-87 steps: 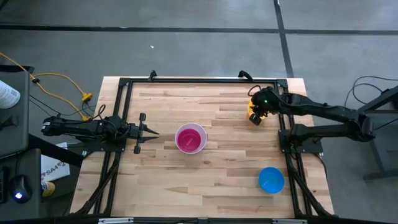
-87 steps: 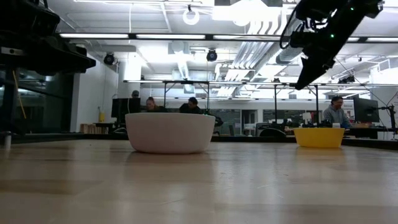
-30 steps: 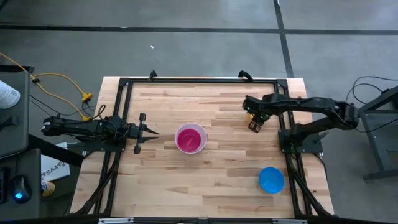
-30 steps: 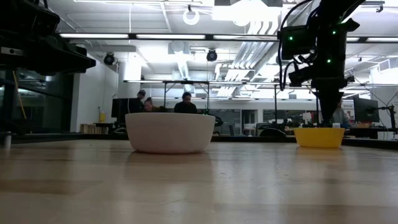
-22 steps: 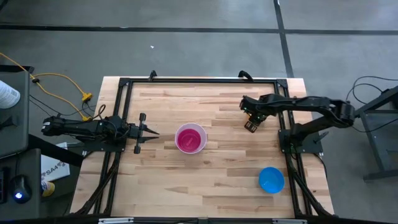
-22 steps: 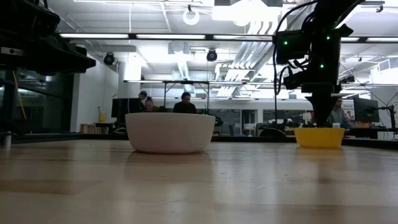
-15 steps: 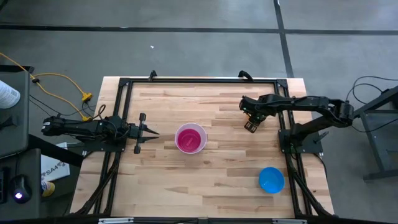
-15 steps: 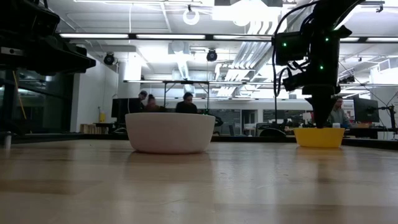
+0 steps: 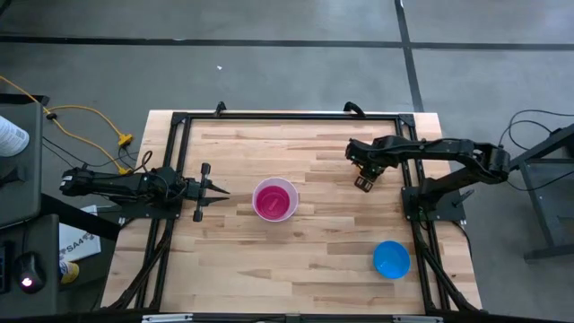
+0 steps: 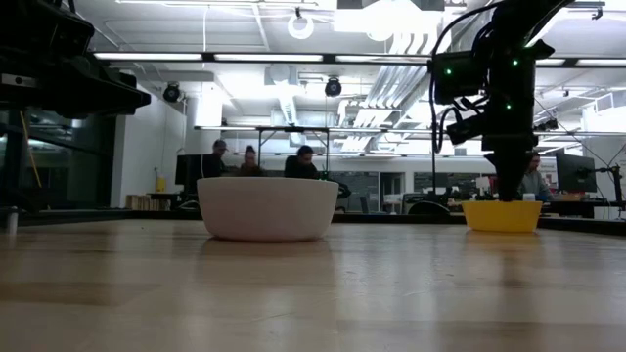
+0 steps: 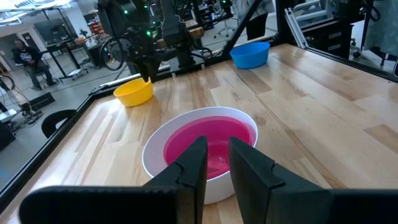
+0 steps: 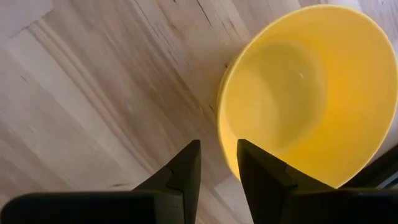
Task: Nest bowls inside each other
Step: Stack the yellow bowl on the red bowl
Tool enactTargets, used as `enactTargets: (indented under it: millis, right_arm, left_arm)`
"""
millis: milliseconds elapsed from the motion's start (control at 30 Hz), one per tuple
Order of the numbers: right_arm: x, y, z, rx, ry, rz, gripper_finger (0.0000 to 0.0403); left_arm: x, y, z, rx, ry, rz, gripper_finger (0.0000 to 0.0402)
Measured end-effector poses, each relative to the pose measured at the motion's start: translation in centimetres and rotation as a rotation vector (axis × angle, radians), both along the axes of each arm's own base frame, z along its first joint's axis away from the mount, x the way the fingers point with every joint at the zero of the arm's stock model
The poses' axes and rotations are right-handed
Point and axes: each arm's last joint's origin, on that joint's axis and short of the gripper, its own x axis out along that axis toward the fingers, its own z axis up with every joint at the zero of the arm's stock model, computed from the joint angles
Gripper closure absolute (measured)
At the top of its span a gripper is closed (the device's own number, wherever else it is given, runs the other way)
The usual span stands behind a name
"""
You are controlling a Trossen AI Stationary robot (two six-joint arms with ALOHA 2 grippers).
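Note:
A white bowl (image 9: pixel 274 199) with a pink-red bowl nested in it (image 11: pixel 208 146) stands at the table's middle. A blue bowl (image 9: pixel 391 259) sits near the front right. The yellow bowl (image 12: pixel 298 87) stands at the far right, hidden under the arm in the high view. My right gripper (image 12: pixel 217 144) points down over it, open, one finger on either side of the rim (image 12: pixel 221 115) and above it. I cannot tell whether it touches. My left gripper (image 9: pixel 215 189) waits level at the left, open, pointing at the white bowl.
A black frame rail (image 9: pixel 287 117) runs round the wooden table top. Bare wood lies between the white bowl and the yellow bowl (image 10: pixel 502 217), and between the white bowl and the blue bowl (image 11: pixel 250 55). People sit in the room beyond the table.
Nearly three seconds ago my right gripper hung higher and slanted, beside the yellow bowl. Since then it has tipped to point down and sunk over the bowl's rim. In the last second nothing has visibly moved.

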Motion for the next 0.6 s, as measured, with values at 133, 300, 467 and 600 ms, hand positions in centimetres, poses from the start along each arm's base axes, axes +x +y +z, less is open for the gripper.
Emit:
enactTargets:
  millis: [133,300,467,600]
  right_arm:
    - [-0.07,0.03,0.0,0.003,0.008,0.003,0.0305]
    - [-0.21,0.1,-0.01,0.01,0.028,0.026,0.0305]
    - [-0.4,0.18,-0.02,0.019,0.052,0.046,0.0305]
    - [-0.39,0.23,-0.02,0.023,0.052,0.055,0.0305]
  left_arm:
    - [0.0,0.0,-0.01,0.0,0.0,0.0,0.0336]
    - [0.0,0.0,0.0,0.0,0.0,0.0,0.0336]
    - [0.0,0.0,-0.01,0.0,0.0,0.0,0.0336]
    - [0.0,0.0,0.0,0.0,0.0,0.0,0.0336]
